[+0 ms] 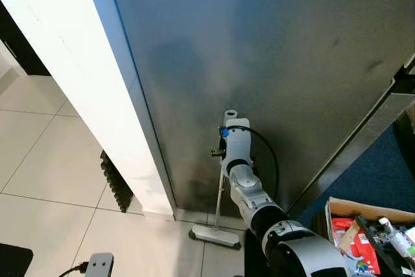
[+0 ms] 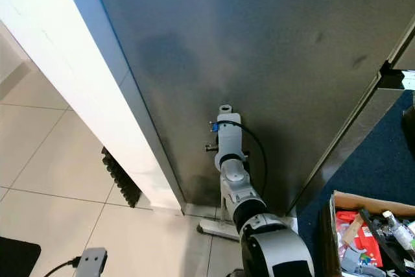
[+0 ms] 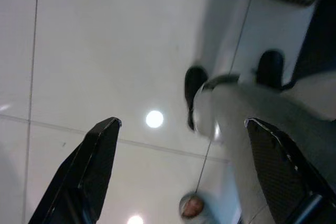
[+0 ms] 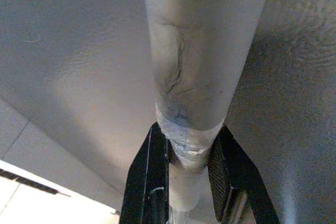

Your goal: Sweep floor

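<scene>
Right gripper [image 4: 186,174] jaws clamp the broom handle [image 4: 202,51] against the grey panel [image 1: 259,50]; left gripper [image 3: 181,169] jaws stand apart above the floor [image 3: 105,40].

A big metal panel [image 1: 272,63] stands straight ahead and takes up most of the view. To its left is a wall [image 1: 78,76], and a black, jagged-edged object sticks out over the floor beside that wall. Tiled floor [image 1: 45,167] spreads out on the left. The broom's head [image 1: 215,235] lies on the floor right at the foot of the panel, with the broom handle [image 4: 202,51] rising in front of it. On the right is carpet [image 1: 382,173], with a cardboard box [image 1: 369,228] of small things on it.
</scene>
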Available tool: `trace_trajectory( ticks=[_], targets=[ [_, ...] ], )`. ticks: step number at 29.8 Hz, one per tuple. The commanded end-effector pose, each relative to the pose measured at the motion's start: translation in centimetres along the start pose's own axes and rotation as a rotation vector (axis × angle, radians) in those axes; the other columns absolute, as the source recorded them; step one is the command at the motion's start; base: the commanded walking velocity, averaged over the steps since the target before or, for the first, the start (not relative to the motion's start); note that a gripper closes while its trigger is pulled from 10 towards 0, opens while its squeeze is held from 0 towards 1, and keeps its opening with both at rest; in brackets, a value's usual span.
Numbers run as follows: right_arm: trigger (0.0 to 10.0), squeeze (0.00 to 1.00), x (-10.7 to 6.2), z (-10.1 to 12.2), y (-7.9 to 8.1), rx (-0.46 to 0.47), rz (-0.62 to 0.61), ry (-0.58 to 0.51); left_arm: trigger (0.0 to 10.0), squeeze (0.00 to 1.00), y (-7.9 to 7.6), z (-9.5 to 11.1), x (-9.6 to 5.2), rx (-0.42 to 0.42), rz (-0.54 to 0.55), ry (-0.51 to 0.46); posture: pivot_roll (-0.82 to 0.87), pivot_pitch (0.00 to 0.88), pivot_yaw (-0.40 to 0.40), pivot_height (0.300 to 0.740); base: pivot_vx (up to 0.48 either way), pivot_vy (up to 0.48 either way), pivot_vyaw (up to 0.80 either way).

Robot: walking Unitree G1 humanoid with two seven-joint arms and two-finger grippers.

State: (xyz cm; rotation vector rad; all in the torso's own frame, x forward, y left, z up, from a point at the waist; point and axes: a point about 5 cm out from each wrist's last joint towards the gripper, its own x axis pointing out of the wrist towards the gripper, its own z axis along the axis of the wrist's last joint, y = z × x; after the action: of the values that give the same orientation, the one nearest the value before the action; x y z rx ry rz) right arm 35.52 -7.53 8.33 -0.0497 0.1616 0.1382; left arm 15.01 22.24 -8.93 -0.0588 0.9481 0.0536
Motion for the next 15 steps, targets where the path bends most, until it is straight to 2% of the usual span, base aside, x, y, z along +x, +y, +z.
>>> trace_trajectory(
  ticks=[1,3,5,7,8,9,11,12,13,15],
  targets=[
    [0.0,0.0,-0.3,-0.2,0.0,-0.003,0.097,-0.025,10.0,0.0,1.0,1.2,-0.1,-0.001,-0.02,-0.052,0.01,0.092,0.038,0.74,0.0,0.0,0.0],
    [0.0,0.0,-0.3,-0.2,0.0,-0.003,0.097,-0.025,10.0,0.0,1.0,1.2,-0.1,-0.001,-0.02,-0.052,0.01,0.092,0.038,0.74,0.0,0.0,0.0],
    [0.0,0.0,-0.5,-0.4,-1.1,0.001,0.218,-0.03,10.0,0.0,0.5,4.3,0.3,0.067,-0.125,-0.161,0.0,0.058,0.039,0.74,0.0,0.0,0.0],
    [0.0,0.0,-0.5,-0.4,-1.1,0.001,0.218,-0.03,10.0,0.0,0.5,4.3,0.3,0.067,-0.125,-0.161,0.0,0.058,0.039,0.74,0.0,0.0,0.0],
    [0.0,0.0,-0.6,-0.4,-2.0,-0.006,0.265,-0.033,10.0,0.0,0.2,6.2,0.4,0.104,-0.169,-0.228,-0.01,0.043,0.04,0.74,0.0,0.0,0.0],
    [0.0,0.0,-0.6,-0.4,-2.0,-0.006,0.265,-0.033,10.0,0.0,0.2,6.2,0.4,0.104,-0.169,-0.228,-0.01,0.043,0.04,0.74,0.0,0.0,0.0],
    [0.0,0.0,-0.8,-0.2,-3.2,-0.02,0.314,-0.04,10.0,0.0,-0.4,9.6,0.3,0.153,-0.235,-0.339,-0.01,0.023,0.044,0.74,0.0,0.0,0.0],
    [0.0,0.0,-0.8,-0.2,-3.2,-0.02,0.314,-0.04,10.0,0.0,-0.4,9.6,0.3,0.153,-0.235,-0.339,-0.01,0.023,0.044,0.74,0.0,0.0,0.0],
    [0.0,0.0,-0.9,0.0,-3.7,-0.027,0.334,-0.047,10.0,0.0,-0.7,11.0,0.2,0.185,-0.272,-0.387,-0.02,0.013,0.046,0.74,0.0,0.0,0.0],
    [0.0,0.0,-0.9,0.0,-3.7,-0.027,0.334,-0.047,10.0,0.0,-0.7,11.0,0.2,0.185,-0.272,-0.387,-0.02,0.013,0.046,0.74,0.0,0.0,0.0]
  ],
)
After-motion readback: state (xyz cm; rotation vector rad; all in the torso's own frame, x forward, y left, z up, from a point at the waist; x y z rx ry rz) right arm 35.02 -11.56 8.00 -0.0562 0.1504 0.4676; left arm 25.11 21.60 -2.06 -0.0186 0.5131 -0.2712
